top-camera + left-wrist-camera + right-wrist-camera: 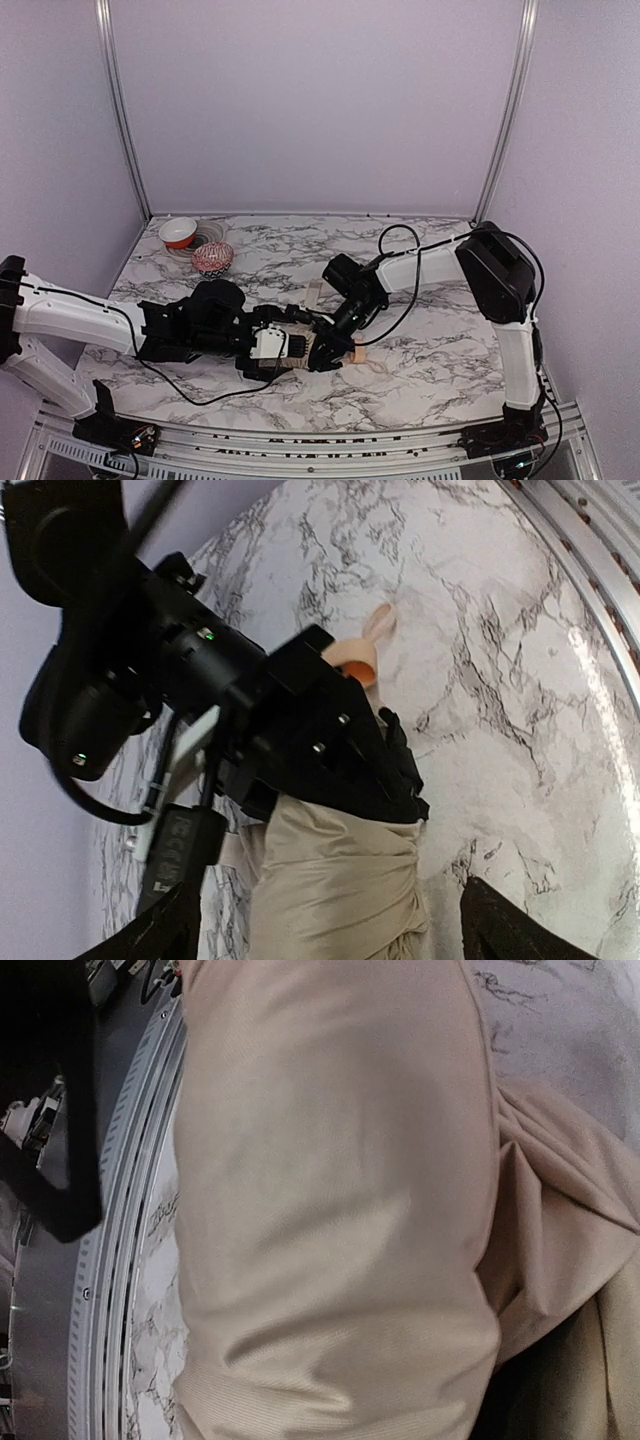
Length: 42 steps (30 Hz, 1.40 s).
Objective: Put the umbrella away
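– Beige cloth, folded: umbrella, lying on the marble-print table near its front edge, between the two arms. Wooden knob handle rests on the tabletop just past the right gripper. Who holds it?

– Right gripper, clamped across the bundled canopy near the knob end. Left gripper: fingers spread wide on either side of the cloth, touching none of it.

– Step in hand, by your reckoning?

– Gathering the loose canopy into a tight bundle. Advice: bring the left jaws in square across the bundle, a little away from the right grip, and close on all the folds together, not on one flap. The right hold must be firm so the shaft does not roll. The cloth looks slick and bulging, so a shallow pinch would likely slide off.

– Surface?

– White marble print, grey veining, glossy. Far left corner: red-and-white bowl and patterned bowl, well apart from the work. Storage place for the umbrella: none that I can pick out.

– Room?

– Pale lilac walls on three sides. Aluminium posts at the back corners. Metal rail along the near edge.
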{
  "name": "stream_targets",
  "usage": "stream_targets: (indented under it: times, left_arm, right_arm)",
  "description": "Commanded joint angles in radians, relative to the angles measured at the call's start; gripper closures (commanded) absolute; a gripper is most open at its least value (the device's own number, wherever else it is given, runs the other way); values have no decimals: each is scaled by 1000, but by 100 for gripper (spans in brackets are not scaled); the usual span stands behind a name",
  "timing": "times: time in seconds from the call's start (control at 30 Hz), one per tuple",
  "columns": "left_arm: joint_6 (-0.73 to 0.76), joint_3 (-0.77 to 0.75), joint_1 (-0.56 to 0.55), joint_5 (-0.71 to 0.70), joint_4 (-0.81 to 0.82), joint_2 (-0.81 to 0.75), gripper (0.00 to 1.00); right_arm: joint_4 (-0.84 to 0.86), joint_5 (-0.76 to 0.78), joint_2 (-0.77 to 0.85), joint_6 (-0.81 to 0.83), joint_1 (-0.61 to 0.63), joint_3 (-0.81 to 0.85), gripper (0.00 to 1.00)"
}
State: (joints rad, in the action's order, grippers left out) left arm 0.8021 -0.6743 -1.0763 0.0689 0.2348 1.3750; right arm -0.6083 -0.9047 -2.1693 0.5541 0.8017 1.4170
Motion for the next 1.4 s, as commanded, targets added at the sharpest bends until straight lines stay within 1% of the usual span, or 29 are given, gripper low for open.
stream_targets:
  times: [0.0,0.1,0.2,0.27,0.37,0.4,0.47,0.57,0.63,0.67,0.77,0.83,0.87,0.9,0.97,1.07,1.13,1.27,1.3,1.37]
  left_arm:
    - [53,-44,-1,-26,-42,119,9]
    - [67,-77,-1,-78,-39,225,9]
    - [63,-104,1,-141,-27,314,13]
    - [56,-120,3,-159,-27,359,17]
    - [30,-127,12,-123,-39,397,27]
    - [20,-127,20,-104,-57,411,32]
    - [-4,-137,29,-74,-99,434,39]
    - [-48,-178,59,-34,-252,467,51]
    - [-58,-206,82,7,-312,480,57]
    - [-88,-214,89,30,-335,483,59]
    - [-103,-230,106,97,-374,498,61]
    - [-112,-247,112,118,-395,519,61]
    - [-114,-263,116,138,-413,531,62]
    - [-115,-275,119,155,-432,544,63]
    - [-121,-303,123,172,-468,569,65]
    - [-135,-340,131,194,-506,600,66]
    - [-150,-358,143,219,-527,608,66]
    - [-187,-398,183,304,-583,621,71]
    - [-196,-410,189,320,-600,626,72]
    - [-213,-448,197,346,-648,643,72]
  right_arm:
    - [-235,112,-114,-20,-7,-36,100]
    - [-249,106,-115,-4,-7,-16,100]
    - [-259,83,-113,17,-9,5,100]
    - [-266,55,-112,34,-9,24,100]
    - [-271,29,-111,50,-10,51,98]
    - [-270,20,-107,56,-12,59,96]
    - [-255,5,-91,52,-24,63,90]
    - [-210,-55,-46,28,-59,53,78]
    - [-170,-78,-11,5,-83,38,72]
    - [-149,-81,7,-8,-92,27,70]
    - [-108,-80,48,-34,-109,2,63]
    - [-103,-74,72,-43,-124,-14,52]
    - [-95,-67,90,-56,-134,-29,43]
    - [-78,-59,110,-71,-147,-49,38]
    - [-39,-42,159,-101,-179,-91,33]
    - [29,6,256,-151,-229,-159,31]
    - [98,78,343,-183,-235,-211,31]
    - [353,236,573,-233,-211,-394,31]
    - [410,294,629,-217,-188,-444,31]
    - [516,438,732,-136,-120,-547,31]
